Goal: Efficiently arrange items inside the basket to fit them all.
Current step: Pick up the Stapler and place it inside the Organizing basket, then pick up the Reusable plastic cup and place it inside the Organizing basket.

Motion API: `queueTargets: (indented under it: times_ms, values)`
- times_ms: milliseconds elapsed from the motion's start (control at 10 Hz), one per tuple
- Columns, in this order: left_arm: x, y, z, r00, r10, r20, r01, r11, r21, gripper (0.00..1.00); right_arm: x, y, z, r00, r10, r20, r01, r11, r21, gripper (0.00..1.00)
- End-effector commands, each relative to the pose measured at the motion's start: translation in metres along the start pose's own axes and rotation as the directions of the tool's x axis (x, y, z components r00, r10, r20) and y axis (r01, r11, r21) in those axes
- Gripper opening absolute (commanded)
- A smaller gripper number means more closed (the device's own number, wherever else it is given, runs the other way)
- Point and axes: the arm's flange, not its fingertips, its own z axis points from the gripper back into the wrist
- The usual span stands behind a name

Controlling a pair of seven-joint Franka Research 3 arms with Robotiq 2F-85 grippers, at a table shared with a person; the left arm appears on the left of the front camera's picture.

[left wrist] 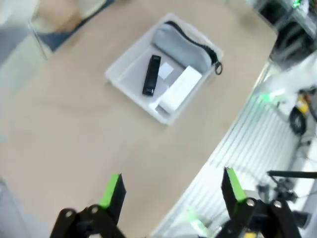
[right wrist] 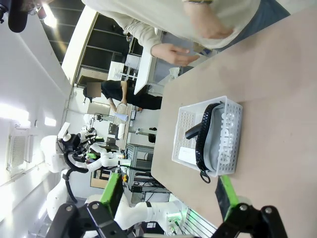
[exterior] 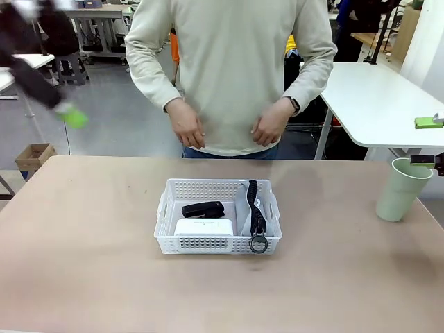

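Left hand (left wrist: 172,181) wide, right hand (right wrist: 168,183) wide, pouch (exterior: 244,205), white box (exterior: 203,227), stapler (exterior: 203,209) in basket (exterior: 215,244), green cup (exterior: 401,191) outside

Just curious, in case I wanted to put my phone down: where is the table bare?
The table is bare left of the basket, along the near edge, and between the basket and the pale green cup. It is crowded inside the basket: pouch, white box, stapler.

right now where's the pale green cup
In the front view the pale green cup stands upright at the far right of the table, outside the basket and well to its right.
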Motion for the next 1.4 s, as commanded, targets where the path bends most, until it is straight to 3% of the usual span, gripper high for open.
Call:
queueTargets:
  times_ms: [0, 200, 300, 400, 500, 600, 700, 1300]
  values:
    - [-0.079, 0.062, 0.038, 0.936, 0.251, 0.247, -0.215, 0.963, -0.165, 1.00, 0.001, 0.002, -0.002, 1.000, 0.006, 0.014, -0.006, 1.000, 0.021, 1.00]
    - [-0.173, 0.118, 0.045, 0.777, 0.405, 0.483, -0.183, 0.878, -0.441, 1.00, 0.001, 0.002, -0.002, 1.000, 0.006, 0.014, -0.006, 1.000, 0.021, 1.00]
    - [-0.214, 0.145, 0.030, 0.656, 0.520, 0.548, -0.192, 0.816, -0.545, 1.00, 0.001, 0.002, -0.002, 1.000, 0.006, 0.014, -0.006, 1.000, 0.021, 1.00]
    - [-0.235, 0.164, 0.014, 0.591, 0.586, 0.555, -0.178, 0.765, -0.619, 1.00, 0.001, 0.002, -0.002, 1.000, 0.006, 0.014, -0.006, 1.000, 0.021, 1.00]
    - [-0.242, 0.177, -0.001, 0.657, 0.571, 0.491, -0.143, 0.735, -0.663, 1.00, 0.001, 0.002, -0.002, 1.000, 0.006, 0.014, -0.006, 1.000, 0.021, 1.00]
    - [-0.235, 0.188, -0.019, 0.744, 0.579, 0.334, -0.249, 0.703, -0.666, 1.00, 0.001, 0.002, -0.002, 1.000, 0.006, 0.014, -0.006, 1.000, 0.021, 1.00]
    - [-0.261, 0.156, 0.015, 0.640, 0.569, 0.516, -0.251, 0.790, -0.559, 1.00, 0.001, 0.002, -0.002, 1.000, 0.006, 0.014, -0.006, 1.000, 0.021, 1.00]
    - [-0.261, 0.156, 0.015, 0.640, 0.569, 0.516, -0.251, 0.790, -0.559, 1.00, 0.001, 0.002, -0.002, 1.000, 0.006, 0.014, -0.006, 1.000, 0.021, 1.00]
